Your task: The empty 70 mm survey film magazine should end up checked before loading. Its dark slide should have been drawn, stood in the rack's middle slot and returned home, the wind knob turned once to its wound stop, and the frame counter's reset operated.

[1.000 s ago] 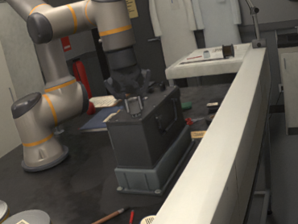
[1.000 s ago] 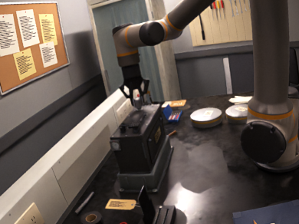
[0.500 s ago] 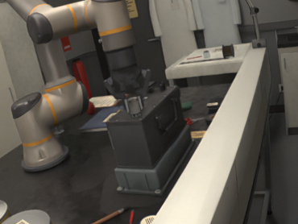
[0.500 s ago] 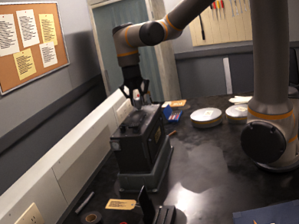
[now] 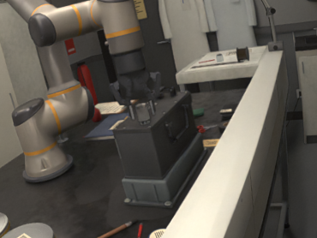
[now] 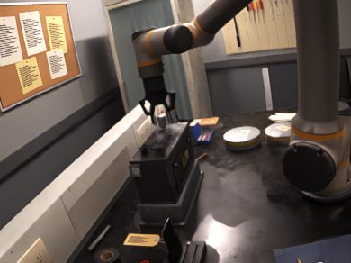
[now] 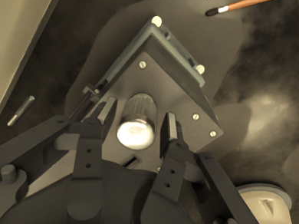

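Note:
The film magazine's far end is partly hidden under my gripper (image 7: 136, 124) in the wrist camera. The magazine (image 5: 156, 137) is a dark box standing on a grey-blue base in the middle of the black bench. Its silver ribbed wind knob (image 7: 137, 126) (image 5: 143, 112) (image 6: 161, 117) rises from the top plate at the end nearest the arm. My gripper (image 5: 138, 102) (image 6: 157, 109) hangs straight down over the knob with a finger on either side of it; it is open and holds nothing. Smaller dark controls (image 6: 150, 147) sit along the top of the magazine.
Behind the magazine are a blue tray (image 6: 202, 134) and two round film cans (image 6: 242, 137). A long pale ledge (image 5: 240, 141) runs along one side of the bench. A brush (image 7: 245, 2) and a red pen lie beyond the base, and a paper tag (image 6: 142, 239) lies near a black rack (image 6: 180, 247).

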